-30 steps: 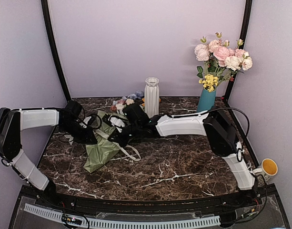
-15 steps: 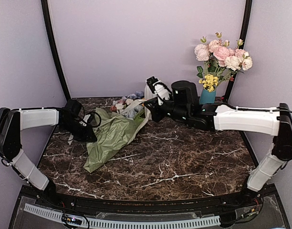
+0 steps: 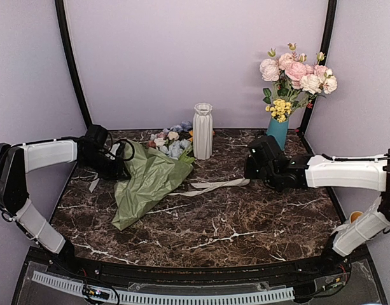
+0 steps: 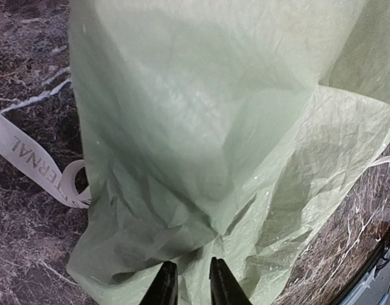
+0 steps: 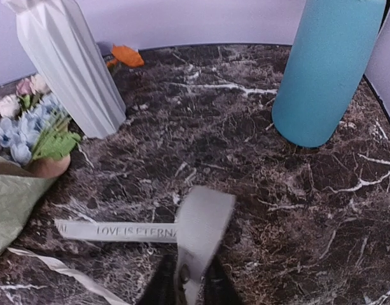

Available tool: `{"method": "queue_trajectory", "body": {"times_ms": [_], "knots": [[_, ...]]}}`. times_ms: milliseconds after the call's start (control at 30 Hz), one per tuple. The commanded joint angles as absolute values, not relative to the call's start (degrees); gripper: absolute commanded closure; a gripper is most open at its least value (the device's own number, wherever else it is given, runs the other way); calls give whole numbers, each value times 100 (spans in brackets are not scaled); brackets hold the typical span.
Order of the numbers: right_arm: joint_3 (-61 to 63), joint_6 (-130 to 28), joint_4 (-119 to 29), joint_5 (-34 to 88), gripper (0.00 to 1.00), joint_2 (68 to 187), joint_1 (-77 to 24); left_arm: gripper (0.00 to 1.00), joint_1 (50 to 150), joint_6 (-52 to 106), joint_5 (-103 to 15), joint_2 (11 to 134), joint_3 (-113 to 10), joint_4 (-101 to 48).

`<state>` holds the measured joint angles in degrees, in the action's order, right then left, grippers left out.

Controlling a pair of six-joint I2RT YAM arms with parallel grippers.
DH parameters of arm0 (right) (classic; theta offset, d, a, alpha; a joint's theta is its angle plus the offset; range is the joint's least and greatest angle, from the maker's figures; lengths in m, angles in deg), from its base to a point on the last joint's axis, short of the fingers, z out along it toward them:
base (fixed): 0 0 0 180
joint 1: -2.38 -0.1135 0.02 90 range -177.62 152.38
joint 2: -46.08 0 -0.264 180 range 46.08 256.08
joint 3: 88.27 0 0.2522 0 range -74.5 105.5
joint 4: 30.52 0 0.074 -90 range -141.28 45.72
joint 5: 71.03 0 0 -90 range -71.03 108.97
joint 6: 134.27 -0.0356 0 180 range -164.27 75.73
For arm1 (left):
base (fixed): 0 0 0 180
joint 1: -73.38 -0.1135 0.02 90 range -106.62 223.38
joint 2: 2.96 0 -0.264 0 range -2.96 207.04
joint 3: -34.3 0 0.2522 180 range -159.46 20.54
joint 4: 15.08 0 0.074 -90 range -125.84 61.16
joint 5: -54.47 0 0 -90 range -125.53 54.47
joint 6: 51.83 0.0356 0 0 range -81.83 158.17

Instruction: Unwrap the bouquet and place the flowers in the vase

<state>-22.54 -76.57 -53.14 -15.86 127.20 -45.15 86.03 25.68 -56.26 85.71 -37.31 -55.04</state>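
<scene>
The right tool (image 5: 187,284) is letting go of one end of the cream ribbon (image 5: 201,219) well above the table (image 5: 277,210). The left tool (image 4: 189,286), jaws narrow, noses the bouquet (image 4: 201,127); I cannot tell whether it grips.

The only lettering is on the cream ribbon (image 5: 118,230). In the right wrist view, its flat stretch on the marble table (image 5: 245,159), just right of the green wrapping paper (image 5: 10,203), reads "LOVE IS ETERNA"; the rest is hidden behind the ribbon's raised end. In the left wrist view, a stretch left of the paper shows "ERNAL". In the top view the print is too small to read.
</scene>
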Motion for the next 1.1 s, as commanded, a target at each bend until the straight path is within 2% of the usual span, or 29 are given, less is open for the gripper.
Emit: {"method": "queue_trajectory", "body": {"times_ms": [0,67,167,200,267,333,467,533,733,833,900,967,1067], "knots": [[-1895,-8514,-6017,-1606,62,13118,-4468,67,8566,2482,-5142,8217,-3971,-5662],[-1723,-8351,-6022,-1473,47,13254,-4457,53,8569,2499,-4953,8153,-4056,-5685],[-1464,-7953,-5903,-1248,33,13385,-4456,29,8551,2571,-4772,8079,-4230,-5735],[-1358,-7819,-5886,-1176,29,13421,-4455,23,8532,2601,-4844,8073,-4283,-5725],[-1127,-7640,-5962,-1085,21,13513,-4468,16,8426,2635,-5083,8127,-4406,-5746],[-983,-7658,-6132,-1073,14,13593,-4476,13,8238,2568,-5366,8241,-4528,-5819],[-972,-7713,-6227,-1113,13,13563,-4508,13,7981,2683,-6462,8300,-4545,-5643],[-973,-7708,-6211,-1094,14,13511,-4518,15,7977,2839,-7182,8283,-4513,-5525],[-653,-7417,-6057,-1150,14,13273,-4575,45,7973,2773,-7935,8125,-4224,-4725],[-648,-7270,-5818,-1103,16,13099,-4583,71,7977,2747,-8315,8159,-4335,-4675],[-652,-7193,-5662,-1075,16,12998,-4602,83,7994,2624,-8604,8103,-4387,-4558],[-710,-6984,-5341,-955,16,12862,-4650,87,8034,2434,-8821,7995,-4401,-4357],[-893,-6592,-4496,-466,16,12651,-4741,87,8252,2213,-9167,7927,-4442,-4058]]}}
